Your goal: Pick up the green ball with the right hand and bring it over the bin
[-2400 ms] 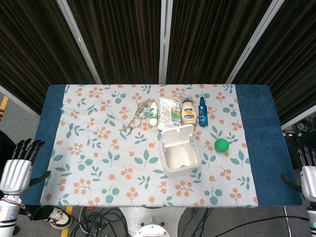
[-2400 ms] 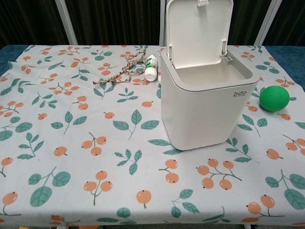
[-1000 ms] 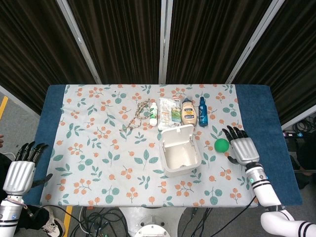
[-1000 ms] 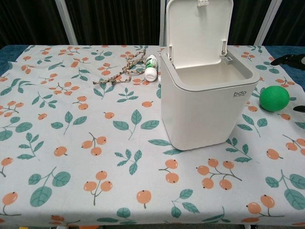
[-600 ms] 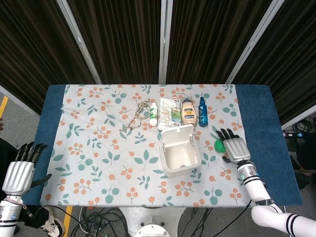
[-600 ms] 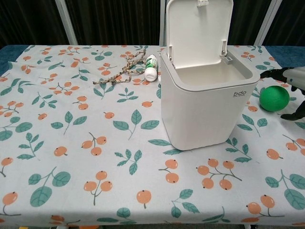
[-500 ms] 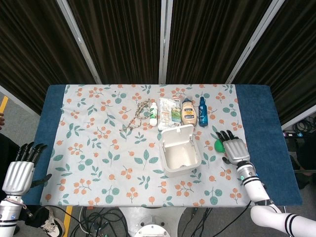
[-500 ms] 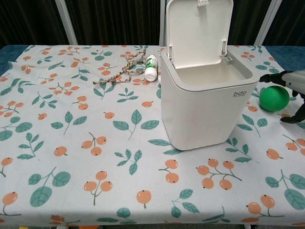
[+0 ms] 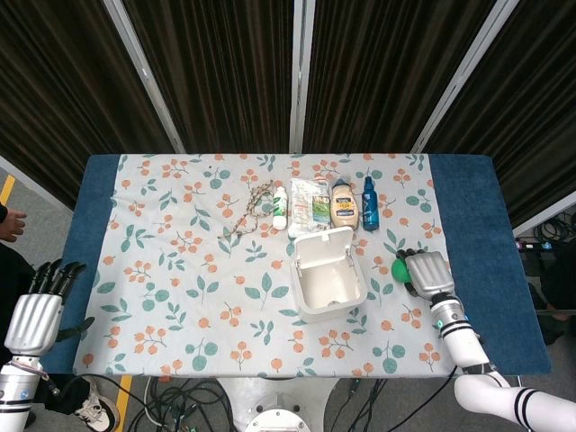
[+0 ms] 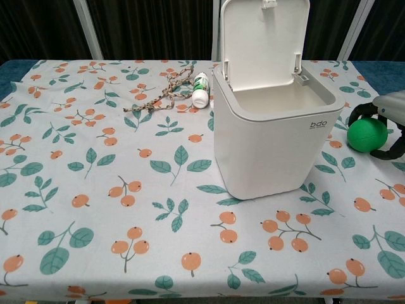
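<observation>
Fingers of the right hand curl around the small green rubber ball, on the floral tablecloth at three o'clock from the open white plastic bin, apparently securing a grasp for lifting.

A white bin stands near the middle of the surface, its lid raised upright at the back edge. The right hand and green ball sit just right of the bin with bare cloth between. Behind the bin, bottles and a packet line up, blocking that side. The left half lies open.
</observation>
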Controlling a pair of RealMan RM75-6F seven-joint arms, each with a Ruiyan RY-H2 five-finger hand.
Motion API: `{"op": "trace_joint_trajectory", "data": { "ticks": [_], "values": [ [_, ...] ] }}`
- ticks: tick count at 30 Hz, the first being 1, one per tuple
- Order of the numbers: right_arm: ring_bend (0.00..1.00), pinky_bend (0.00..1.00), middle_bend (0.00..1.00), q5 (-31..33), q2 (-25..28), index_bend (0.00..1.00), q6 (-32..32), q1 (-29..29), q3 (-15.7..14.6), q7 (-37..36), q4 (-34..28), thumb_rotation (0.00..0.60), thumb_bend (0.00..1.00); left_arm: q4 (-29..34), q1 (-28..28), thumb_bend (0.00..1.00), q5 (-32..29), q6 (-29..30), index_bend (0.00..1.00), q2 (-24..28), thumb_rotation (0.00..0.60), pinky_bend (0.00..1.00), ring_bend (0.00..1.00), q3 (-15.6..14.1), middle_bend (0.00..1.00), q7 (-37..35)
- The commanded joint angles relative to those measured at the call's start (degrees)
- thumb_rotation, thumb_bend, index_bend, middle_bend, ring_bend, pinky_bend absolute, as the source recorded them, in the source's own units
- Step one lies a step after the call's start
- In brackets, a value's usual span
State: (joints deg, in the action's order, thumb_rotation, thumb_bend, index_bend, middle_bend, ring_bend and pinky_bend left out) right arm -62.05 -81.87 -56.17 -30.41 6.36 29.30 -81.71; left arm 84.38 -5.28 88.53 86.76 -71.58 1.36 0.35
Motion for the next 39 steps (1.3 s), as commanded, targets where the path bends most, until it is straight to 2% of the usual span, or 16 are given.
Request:
{"op": "trace_joint_trajectory", "data": {
  "ticks": [1,5,9,15,20,26,29,34,37,39],
  "values": [
    [0.47,0.67,0.49,-1.0,0.3,0.50,-0.9,0.3,-0.2,-1.0,-0.1,0.600,0.32,0.0,0.0,0.13,-0.1,0.0,0.15,0.0,0.600,0.08,0.04,0.0,0.13,-0.1],
    [0.48,0.68,0.50,-4.7,2.9,0.51,-4.2,1.6,0.2,-5.4,-2.9,0.600,0.34,0.0,0.1,0.13,-0.1,0.2,0.15,0.1,0.600,0.08,0.04,0.0,0.13,-0.1],
    [0.48,0.68,0.50,-11.7,8.7,0.53,-10.5,3.9,0.4,-11.0,-9.4,0.600,0.33,0.0,0.1,0.13,-0.1,0.1,0.15,0.1,0.600,0.08,0.04,0.0,0.13,-0.1],
    [0.47,0.68,0.50,-23.4,18.8,0.53,-16.2,6.6,-1.1,-21.7,-20.2,0.600,0.31,0.7,-0.4,0.13,0.6,-0.4,0.15,0.4,0.600,0.08,0.04,-0.2,0.13,0.2],
    [0.47,0.68,0.50,-30.2,22.6,0.53,-19.9,7.3,-1.4,-28.0,-24.4,0.600,0.30,1.3,-0.4,0.13,0.4,-0.2,0.15,0.6,0.600,0.08,0.04,0.0,0.13,0.6],
    [0.47,0.68,0.50,-35.4,20.8,0.53,-19.5,5.6,-1.7,-31.4,-24.5,0.600,0.30,1.1,-0.4,0.13,0.0,-0.5,0.15,0.5,0.600,0.08,0.04,0.1,0.13,0.6],
    [0.47,0.68,0.49,-37.7,17.4,0.53,-19.2,4.2,-1.5,-30.8,-23.2,0.600,0.29,0.7,-0.3,0.13,-0.1,0.0,0.15,0.0,0.600,0.08,0.04,0.4,0.14,0.9],
    [0.47,0.65,0.49,-37.9,12.9,0.51,-17.1,2.2,-0.7,-27.8,-21.3,0.600,0.28,0.4,-0.3,0.13,-0.2,0.0,0.15,-0.1,0.600,0.08,0.04,0.4,0.14,0.6],
    [0.46,0.61,0.49,-37.1,10.5,0.49,-16.1,1.2,0.2,-24.4,-20.3,0.600,0.27,0.0,-0.2,0.13,-0.4,-0.1,0.15,-0.1,0.600,0.08,0.04,0.3,0.14,0.1],
    [0.40,0.52,0.48,-36.3,9.3,0.46,-15.0,0.5,0.5,-23.4,-19.7,0.600,0.26,-0.4,-0.2,0.13,-0.7,-0.2,0.15,-0.2,0.600,0.08,0.04,0.3,0.14,-0.4]
  ]
}}
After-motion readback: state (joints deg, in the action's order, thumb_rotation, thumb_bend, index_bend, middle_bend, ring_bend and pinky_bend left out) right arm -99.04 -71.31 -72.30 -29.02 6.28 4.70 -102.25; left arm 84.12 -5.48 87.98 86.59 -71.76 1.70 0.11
